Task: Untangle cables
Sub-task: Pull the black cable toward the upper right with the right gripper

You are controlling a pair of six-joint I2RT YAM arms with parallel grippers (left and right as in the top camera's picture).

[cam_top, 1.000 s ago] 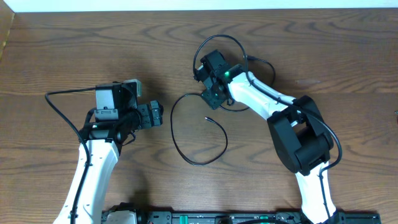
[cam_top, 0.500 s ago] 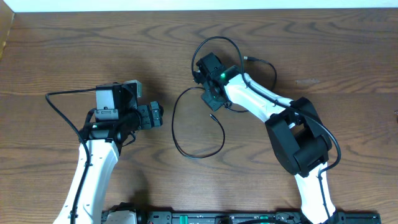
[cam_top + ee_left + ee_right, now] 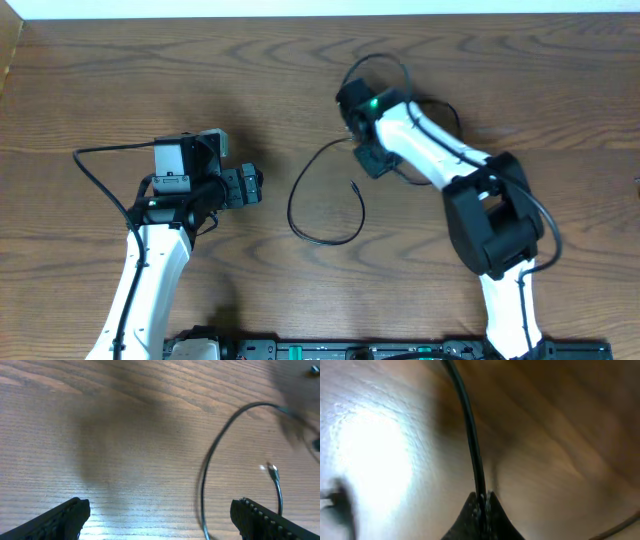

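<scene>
At the bottom centre of the right wrist view, the right gripper (image 3: 482, 504) pinched a thin black cable (image 3: 469, 425). The left gripper (image 3: 162, 517) stood spread wide, apart from the cable.

White links (image 3: 432, 150), black joints (image 3: 495, 228), black left claw (image 3: 160, 512)

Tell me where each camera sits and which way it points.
Overhead: fixed above, looking straight down at the brown wooden table; left arm and right arm show.
Left wrist: above the table, angled down at the tabletop and the thin black cable; the open left end effector frames the bottom edge.
Right wrist: close over the wood; shut right end effector pinches the cable.
Shared: overhead and left wrist both show the cable's curved loop.
</scene>
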